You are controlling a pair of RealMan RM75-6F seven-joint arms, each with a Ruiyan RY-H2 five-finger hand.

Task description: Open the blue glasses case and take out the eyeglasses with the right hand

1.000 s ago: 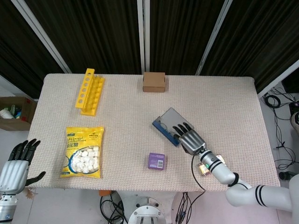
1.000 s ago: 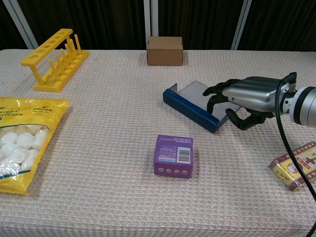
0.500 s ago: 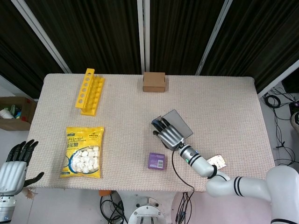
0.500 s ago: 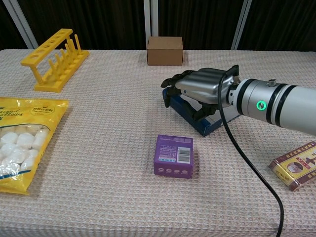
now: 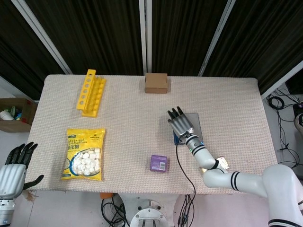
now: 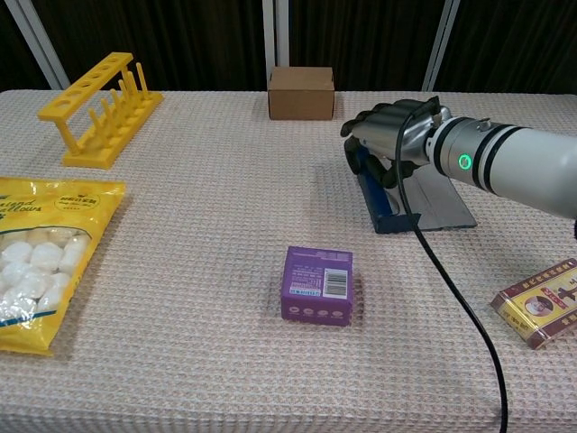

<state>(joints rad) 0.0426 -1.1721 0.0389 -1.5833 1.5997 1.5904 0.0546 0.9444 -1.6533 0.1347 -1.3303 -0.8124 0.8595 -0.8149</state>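
Observation:
The blue glasses case (image 6: pixel 377 200) lies right of the table's middle, its long blue side toward the left and a flat grey face (image 6: pixel 439 196) beside it. In the head view the case (image 5: pixel 195 124) points almost straight away from me. My right hand (image 6: pixel 389 137) lies over the case's far end, dark fingers curled down around the blue edge; from above, the right hand (image 5: pixel 180 124) covers the case's left part. No eyeglasses show. My left hand (image 5: pixel 16 165) hangs beyond the table's near left corner, fingers apart, holding nothing.
A purple box (image 6: pixel 317 284) sits just in front of the case. A red-brown packet (image 6: pixel 541 302) lies at the near right. A cardboard box (image 6: pixel 301 91) stands at the back, a yellow tube rack (image 6: pixel 97 108) at the back left, a marshmallow bag (image 6: pixel 36 257) at the left.
My right hand has swung the case from a diagonal lie to nearly straight, moving to its far end. The left hand has kept its height.

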